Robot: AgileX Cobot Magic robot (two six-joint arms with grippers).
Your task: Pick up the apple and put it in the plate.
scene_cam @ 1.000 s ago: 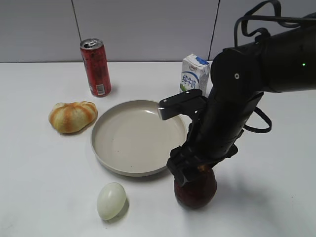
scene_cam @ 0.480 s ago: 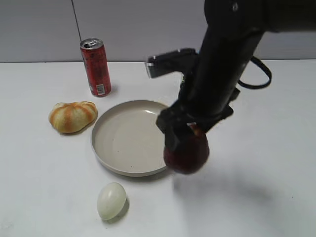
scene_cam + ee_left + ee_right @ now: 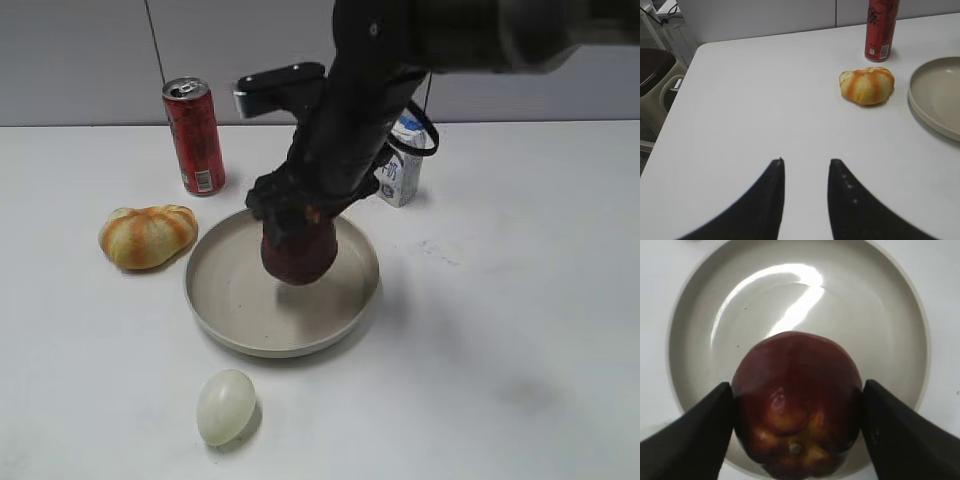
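The white table (image 3: 520, 300) fills the scene, with a grey wall behind its far edge. The right arm (image 3: 400, 60) reaches in from the upper right and crosses toward the middle, and its right gripper (image 3: 797, 405) is clamped on the apple (image 3: 299, 252), one dark finger pressed against each flank of the fruit. The apple hangs above the plate (image 3: 215, 300), over the far middle of the dish; from the right wrist view the beige basin spreads beneath it on all sides, and whether the fruit touches the dish floor cannot be told. The plate sits left of the table's centre. To its left, just beside the rim, lies the orange-striped bun (image 3: 147, 235), and farther back on the left stands the red can (image 3: 194, 136), upright. A small milk carton (image 3: 402, 172) stands behind the plate on the far right side, partly hidden by the arm. Near the front, just off the plate's near rim, lies the pale egg (image 3: 226, 406). The left gripper (image 3: 805, 172) hovers over bare table well to the left of the bun, its two dark fingers parted with nothing between them.
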